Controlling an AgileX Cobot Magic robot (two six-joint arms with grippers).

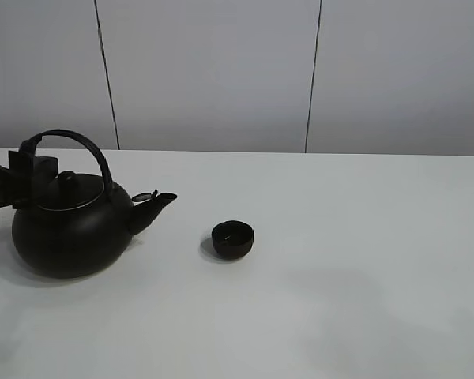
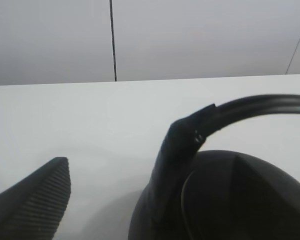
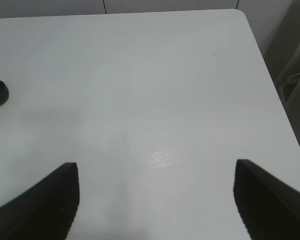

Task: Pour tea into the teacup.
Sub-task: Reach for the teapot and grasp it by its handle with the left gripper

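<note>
While the kettle sits on the white table at the left of the frame, its spout points right, straight toward the teacup. The cup stands just left of centre, near the spout but apart from it, with bare table between them. Spout and cup lie on one line across the frame, so the pour looks to turn on carrying the kettle rightward and tipping it along that same line.

From where I stand the left gripper is plainly the nearer one, sitting at the left foot of the arched handle. In its wrist view one ribbed finger stands clear of the handle, pale table showing between them. The other finger shows dark in front of the kettle, so I take the jaws to be apart and not yet clamped, though I can't be sure of that.

The right gripper hangs over bare table with its fingers spread wide and nothing between them. The teacup is well apart from it.

As for contents, the kettle's lid is on, so whatever is inside is hidden. The cup's hollow looks dark with a faint glint, and I cannot say whether it holds any tea.
</note>
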